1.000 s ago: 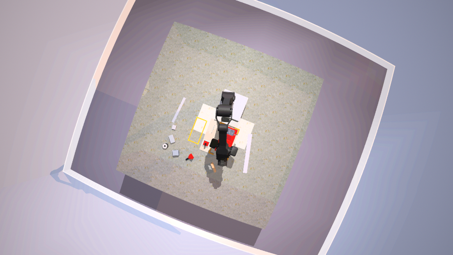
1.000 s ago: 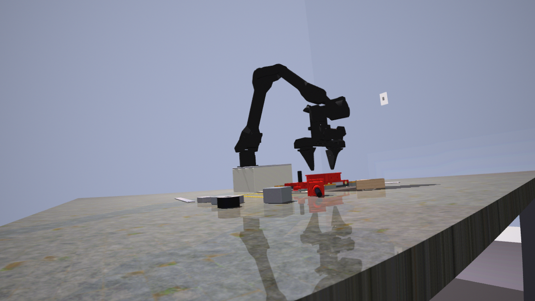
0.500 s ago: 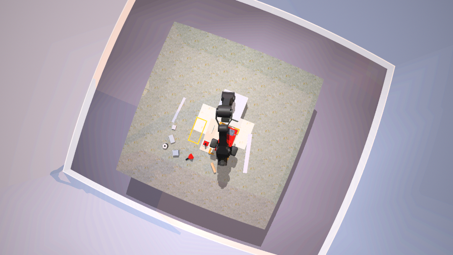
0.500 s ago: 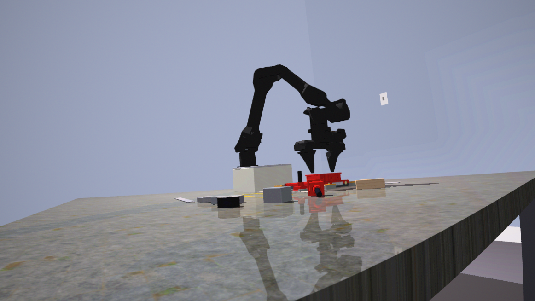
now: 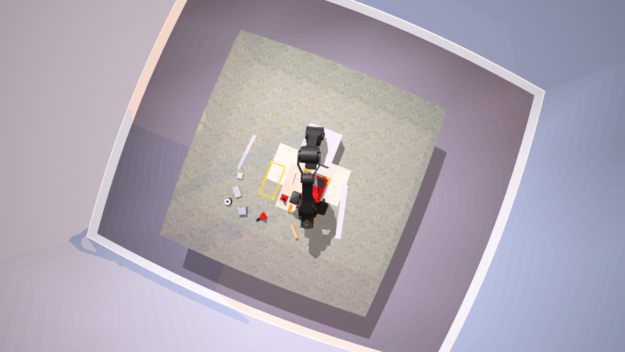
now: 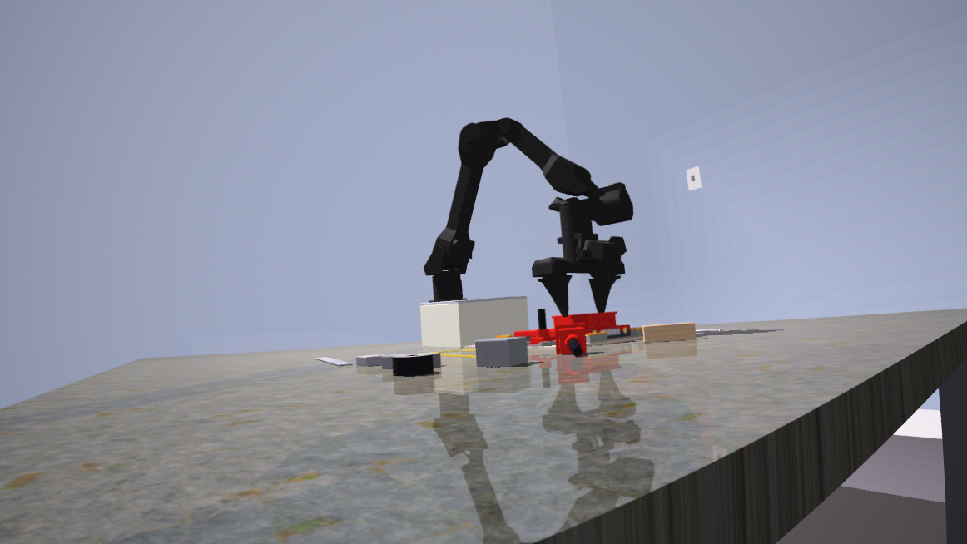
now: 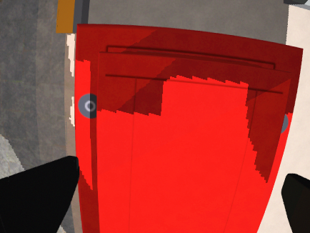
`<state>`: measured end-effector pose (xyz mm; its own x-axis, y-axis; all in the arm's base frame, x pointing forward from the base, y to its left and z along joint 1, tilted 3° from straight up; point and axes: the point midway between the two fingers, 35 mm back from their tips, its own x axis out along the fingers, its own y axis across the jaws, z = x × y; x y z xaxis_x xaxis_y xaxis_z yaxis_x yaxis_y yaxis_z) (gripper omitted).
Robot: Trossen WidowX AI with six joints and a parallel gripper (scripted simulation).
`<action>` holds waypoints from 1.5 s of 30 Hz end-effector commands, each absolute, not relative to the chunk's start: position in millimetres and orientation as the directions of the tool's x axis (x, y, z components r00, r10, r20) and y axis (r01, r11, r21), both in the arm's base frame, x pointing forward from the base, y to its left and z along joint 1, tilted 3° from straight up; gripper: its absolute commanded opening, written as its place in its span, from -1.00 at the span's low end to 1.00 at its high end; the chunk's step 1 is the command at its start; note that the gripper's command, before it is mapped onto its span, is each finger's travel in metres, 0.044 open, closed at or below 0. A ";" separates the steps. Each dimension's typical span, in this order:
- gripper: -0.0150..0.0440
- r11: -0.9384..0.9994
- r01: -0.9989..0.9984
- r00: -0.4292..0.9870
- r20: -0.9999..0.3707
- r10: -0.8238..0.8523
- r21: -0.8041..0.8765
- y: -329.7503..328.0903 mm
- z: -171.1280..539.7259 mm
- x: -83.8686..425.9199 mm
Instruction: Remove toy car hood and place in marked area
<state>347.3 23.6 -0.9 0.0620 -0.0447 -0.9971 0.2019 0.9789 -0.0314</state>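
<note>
The red hood (image 5: 317,195) (image 6: 590,321) (image 7: 178,150) sits on the toy car as a wide panel with thin grooves and a round grey stud near each side. More of the red car (image 6: 534,334) shows beside it. My gripper (image 6: 582,314) (image 7: 186,179) is wide open and empty. Its fingertips are low, around the height of the hood's top, one near each side in the wrist view; whether either touches cannot be told. From above, the arm hides the fingers and part of the hood. The marked area, a yellow outline (image 5: 265,177), lies left of the car.
Grey blocks (image 5: 236,191) (image 6: 500,352), a black-and-white ring (image 5: 226,201) (image 6: 413,365) and a red part with a black pin (image 5: 263,216) (image 6: 570,339) lie left of the car. A wooden block (image 5: 294,231) (image 6: 668,332) lies near the gripper. A white strip (image 5: 341,212) lies at the right.
</note>
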 end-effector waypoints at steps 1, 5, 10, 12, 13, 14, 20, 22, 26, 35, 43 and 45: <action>1.00 0.979 0.202 0.060 -0.997 -0.041 -0.028 24.0 -3.4 346.9; 1.00 0.979 0.202 0.060 -0.997 -0.041 -0.028 23.9 -5.4 347.0; 1.00 0.979 0.202 0.060 -0.997 -0.041 -0.028 23.8 -7.9 347.1; 1.00 0.979 0.202 0.060 -0.997 -0.041 -0.028 23.7 -8.9 347.2; 1.00 0.979 0.202 0.060 -0.997 -0.041 -0.028 23.7 -9.4 347.2; 1.00 0.979 0.202 0.060 -0.997 -0.041 -0.028 23.7 -9.9 347.2; 1.00 0.979 0.202 0.060 -0.997 -0.041 -0.028 23.6 -12.9 347.3; 0.82 0.979 0.203 0.062 -0.997 -0.045 -0.031 23.1 -10.9 347.8; 0.67 0.979 0.203 0.062 -0.997 -0.045 -0.031 23.1 -10.9 347.8; 0.33 0.979 0.203 0.062 -0.997 -0.045 -0.031 23.2 -10.5 347.8; -0.38 0.979 0.203 0.062 -0.997 -0.045 -0.031 23.4 -6.0 347.7; -0.49 0.979 0.203 0.062 -0.997 -0.045 -0.031 23.4 -4.7 347.6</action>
